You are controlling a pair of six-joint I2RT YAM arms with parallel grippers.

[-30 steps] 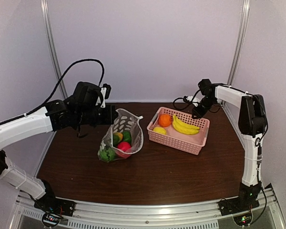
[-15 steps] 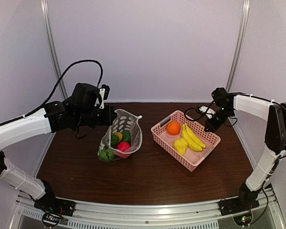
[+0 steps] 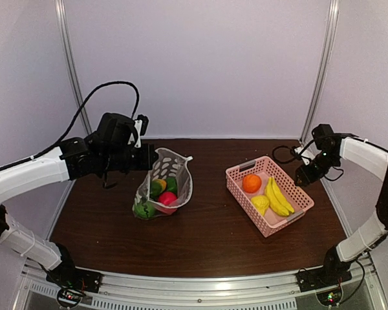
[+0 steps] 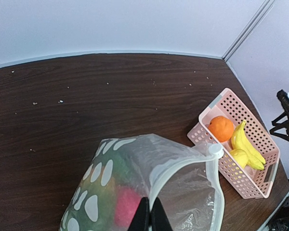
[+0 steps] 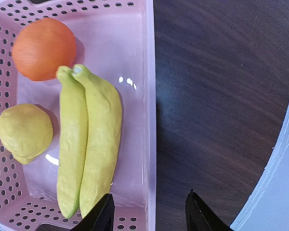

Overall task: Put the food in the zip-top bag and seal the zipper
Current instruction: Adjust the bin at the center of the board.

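Observation:
The zip-top bag (image 3: pixel 171 174), clear with white dots, stands left of centre with its mouth open. Inside it lie a red apple (image 3: pixel 167 197) and green vegetables (image 3: pixel 145 208). My left gripper (image 4: pixel 151 208) is shut on the bag's zipper (image 4: pixel 183 166) strip, and the white slider tab (image 4: pixel 215 150) sits at the far corner. More food lies in the pink basket (image 3: pixel 296 191): an orange ball (image 5: pixel 42 48), bananas (image 5: pixel 89 139) and a lemon (image 5: pixel 24 131). My right gripper (image 5: pixel 149 211) is open, its fingers astride the basket's right wall (image 5: pixel 149 120).
The pink basket sits slantwise at the right of the dark wooden table (image 3: pixel 207 239), close to its right edge. A white frame rail (image 5: pixel 284 144) runs just right of my right gripper. Black cables (image 3: pixel 286 154) hang by the right arm at the back.
The basket has slid right and turned, dragged along with my right gripper, whose jaws have since opened. The left arm and the bag have not moved.

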